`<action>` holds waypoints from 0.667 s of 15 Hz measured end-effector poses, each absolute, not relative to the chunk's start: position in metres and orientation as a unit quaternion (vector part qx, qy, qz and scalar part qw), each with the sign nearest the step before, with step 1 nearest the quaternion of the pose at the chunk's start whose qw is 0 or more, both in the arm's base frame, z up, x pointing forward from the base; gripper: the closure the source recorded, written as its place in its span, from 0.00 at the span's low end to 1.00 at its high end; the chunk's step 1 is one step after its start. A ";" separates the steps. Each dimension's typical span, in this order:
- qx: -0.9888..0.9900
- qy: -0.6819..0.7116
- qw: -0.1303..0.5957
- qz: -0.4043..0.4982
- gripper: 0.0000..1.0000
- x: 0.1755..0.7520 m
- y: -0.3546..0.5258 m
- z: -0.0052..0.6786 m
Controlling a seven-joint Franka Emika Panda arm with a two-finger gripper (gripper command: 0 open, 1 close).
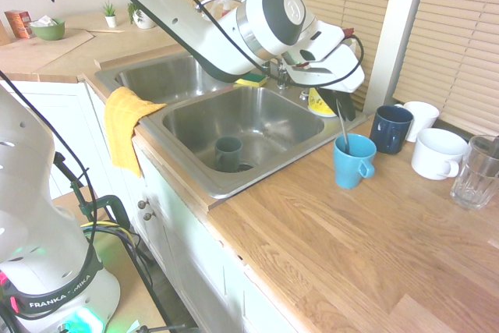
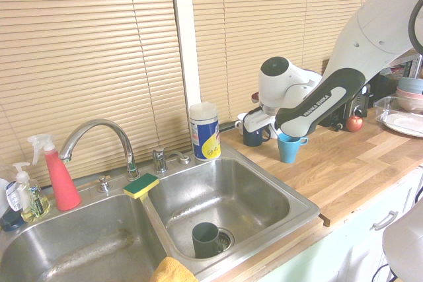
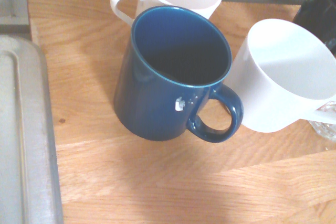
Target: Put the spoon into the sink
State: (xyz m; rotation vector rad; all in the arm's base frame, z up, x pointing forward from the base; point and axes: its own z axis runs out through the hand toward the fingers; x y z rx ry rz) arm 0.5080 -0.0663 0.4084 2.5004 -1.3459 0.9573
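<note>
Seeing spoon (image 1: pixel 343 127) upright in light-blue mug (image 1: pixel 354 164), handle at pincer (image 1: pixel 337 102), likely for top pinch. Can't tell pincer's grip. Must clear rim before heading to sink (image 1: pixel 232 188).

Dark blue mug (image 1: pixel 391 129) crowds the right (white one (image 1: pixel 439 154), seemingly, beyond).

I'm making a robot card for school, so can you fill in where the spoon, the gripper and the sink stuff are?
spoon: handle up, standing in the light blue mug
gripper: right at the top of the spoon, above the light blue mug; grip can't be told
sink: two bowls
in the sink: a grey-green mug
on the sink's middle ledge: yellow and green sponge
task: spoon not in the sink yet
</note>
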 end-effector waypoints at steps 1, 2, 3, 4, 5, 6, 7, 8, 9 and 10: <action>0.833 -0.448 0.073 0.318 1.00 0.508 -0.066 0.407; 0.833 -0.448 0.073 0.317 1.00 0.509 -0.067 0.407; 0.832 -0.449 0.073 0.318 1.00 0.511 -0.067 0.408; 0.831 -0.449 0.074 0.319 1.00 0.512 -0.068 0.409; 0.831 -0.450 0.075 0.320 1.00 0.513 -0.068 0.411; 0.830 -0.451 0.075 0.320 1.00 0.514 -0.069 0.412; 0.829 -0.453 0.074 0.320 1.00 0.514 -0.070 0.412; 0.827 -0.456 0.072 0.320 1.00 0.514 -0.071 0.413; 0.825 -0.461 0.070 0.319 1.00 0.514 -0.073 0.414; 0.822 -0.467 0.067 0.319 1.00 0.513 -0.077 0.416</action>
